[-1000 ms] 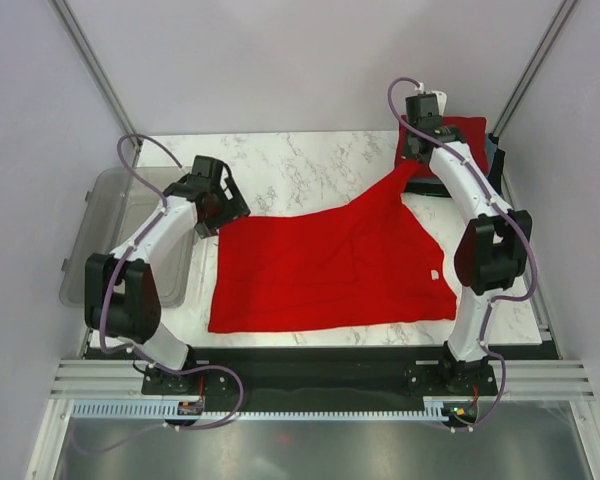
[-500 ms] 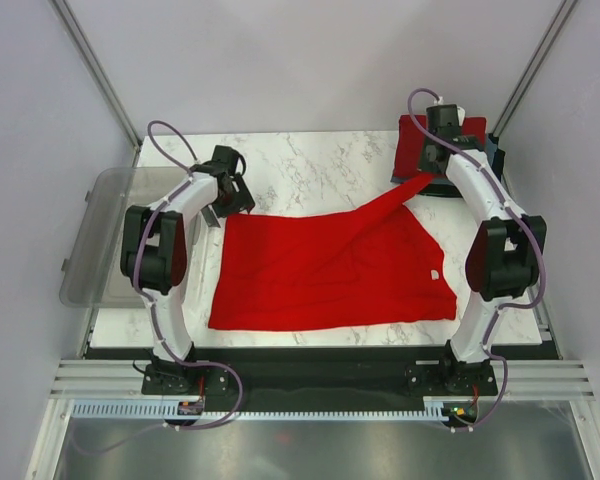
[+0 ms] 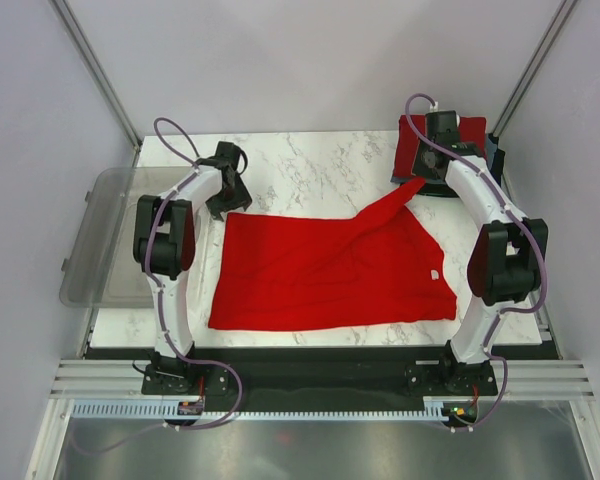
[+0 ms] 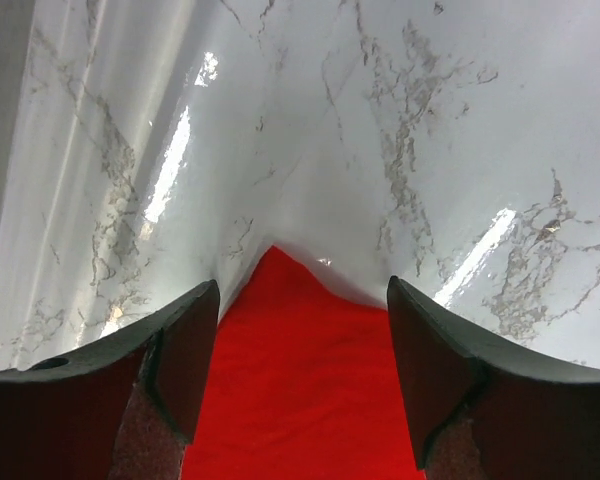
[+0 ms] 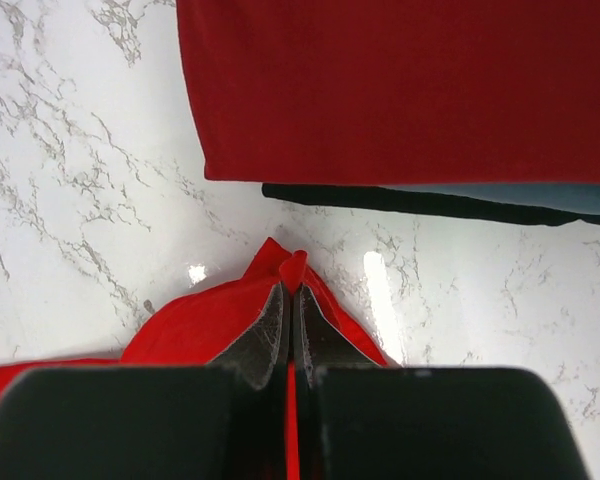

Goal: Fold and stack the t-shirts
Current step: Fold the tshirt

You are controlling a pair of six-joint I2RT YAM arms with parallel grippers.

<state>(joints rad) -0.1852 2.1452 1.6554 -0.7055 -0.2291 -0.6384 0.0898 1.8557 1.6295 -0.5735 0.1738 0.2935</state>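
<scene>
The right gripper (image 5: 291, 295) pinches the red t-shirt (image 3: 320, 270); the left gripper (image 4: 302, 300) is wide and could miss the flat corner

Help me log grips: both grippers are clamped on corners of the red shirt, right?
No. The left wrist view shows the left gripper open, straddling its corner unclamped; only the right gripper is clamped on a corner of the red shirt.

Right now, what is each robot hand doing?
Left hand: open, fingers either side of a corner of the red t-shirt.
Right hand: closed, pinching another corner of that t-shirt.
</scene>
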